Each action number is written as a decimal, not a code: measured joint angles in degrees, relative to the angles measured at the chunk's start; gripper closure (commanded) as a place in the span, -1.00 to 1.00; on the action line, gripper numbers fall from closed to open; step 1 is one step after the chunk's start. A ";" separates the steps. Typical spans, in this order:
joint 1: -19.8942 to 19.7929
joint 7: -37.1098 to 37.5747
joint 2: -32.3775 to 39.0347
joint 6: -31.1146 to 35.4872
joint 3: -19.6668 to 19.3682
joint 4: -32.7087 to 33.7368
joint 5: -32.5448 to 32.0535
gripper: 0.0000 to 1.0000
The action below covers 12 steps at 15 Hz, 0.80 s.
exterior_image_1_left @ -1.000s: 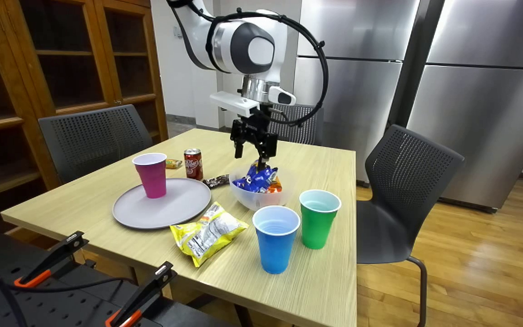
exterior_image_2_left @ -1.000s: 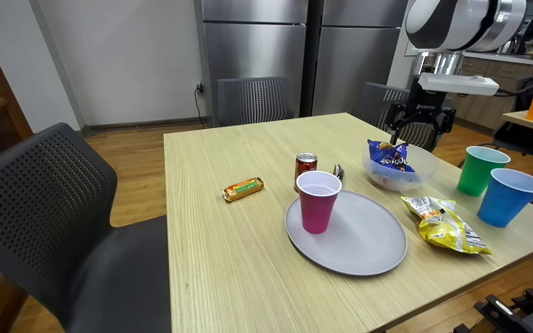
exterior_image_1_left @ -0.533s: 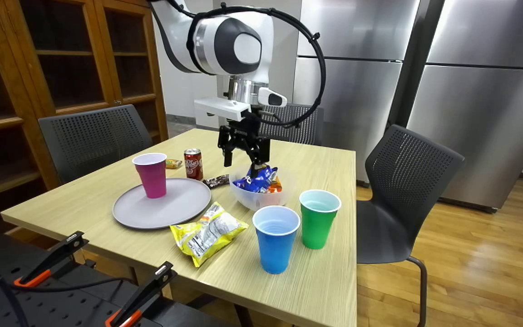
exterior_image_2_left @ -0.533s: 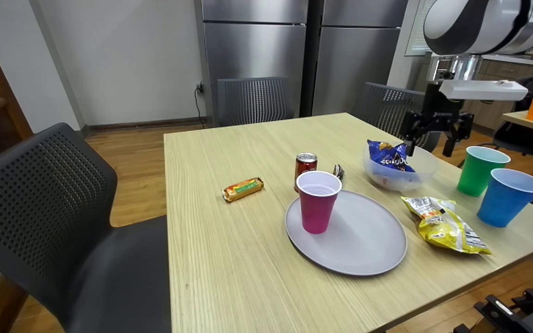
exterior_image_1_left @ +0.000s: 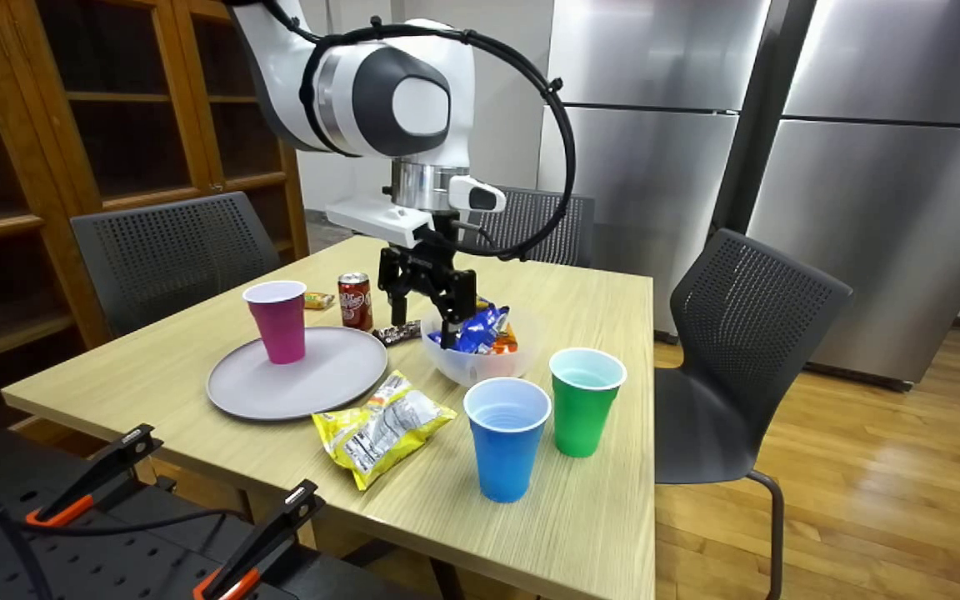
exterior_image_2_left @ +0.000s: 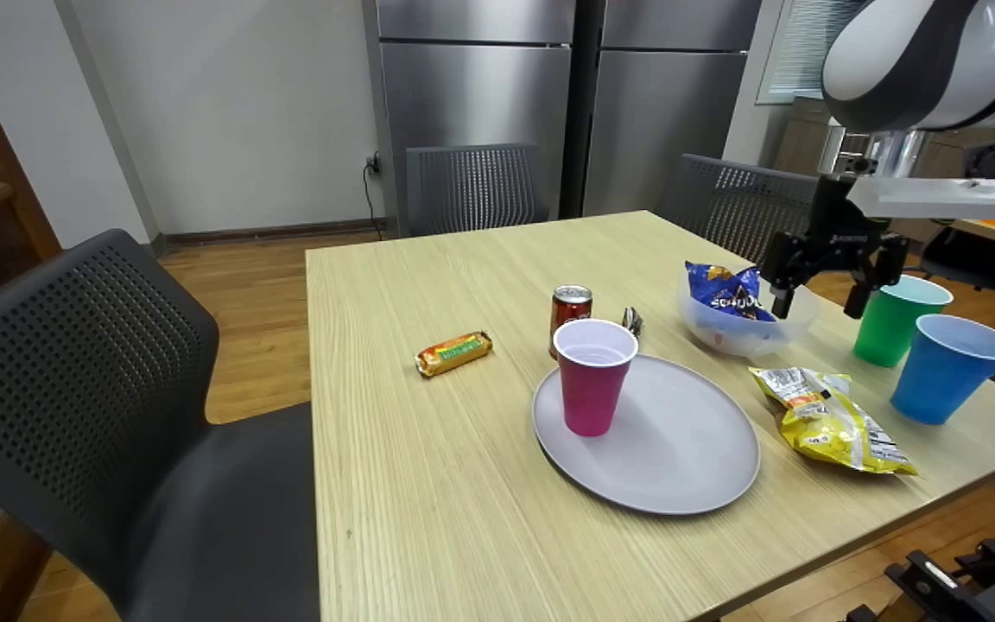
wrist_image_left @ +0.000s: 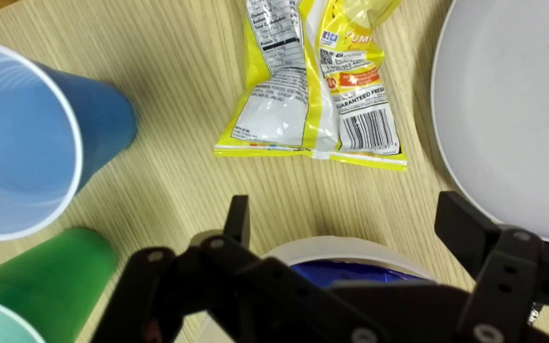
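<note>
1. The gripper point(exterior_image_1_left: 423, 330) points down above the table point(exterior_image_1_left: 605, 533), beside the bowl point(exterior_image_1_left: 467, 367); its jaws stand spread wide and have hold of nothing; in both exterior views a finger point(exterior_image_1_left: 449, 329) overlaps the bowl, though whether it touches the rim I cannot tell.

2. The bowl, round and translucent, sits inward from the table's right edge in an exterior view, well back from the near edge; it holds a blue snack bag point(exterior_image_1_left: 480, 332) and, next to that, an orange packet point(exterior_image_1_left: 505, 339).

3. The yellow chip bag point(wrist_image_left: 312, 95) lies just inside the near edge, its printed label up; in the wrist view one sealed end faces the bowl, the two apart.

4. The grey plate point(exterior_image_1_left: 330, 387) lies beside that bag, toward the table's near left corner; a pink cup point(exterior_image_1_left: 282, 329) stands upright on it, off the middle.

5. A blue cup point(exterior_image_1_left: 507, 454) and a green cup point(exterior_image_1_left: 582, 417) stand upright side by side near the right edge; the blue one is closer to the near edge, the green one closer to the right.

6. Beyond the plate, farther from the near edge, stands a dark red soda can point(exterior_image_1_left: 355, 304); a dark-wrapped bar point(exterior_image_1_left: 399, 333) lies between it and the bowl; a gold packet point(exterior_image_2_left: 454, 353) lies toward the left edge.
</note>
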 measured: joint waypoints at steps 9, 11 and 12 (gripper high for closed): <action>0.00 0.00 0.36 0.17 -0.10 -0.17 0.00 -1.00; 0.00 0.00 0.36 0.28 -0.26 -0.36 -0.40 -1.00; 0.00 0.00 0.36 0.45 -0.38 -0.61 -0.87 -1.00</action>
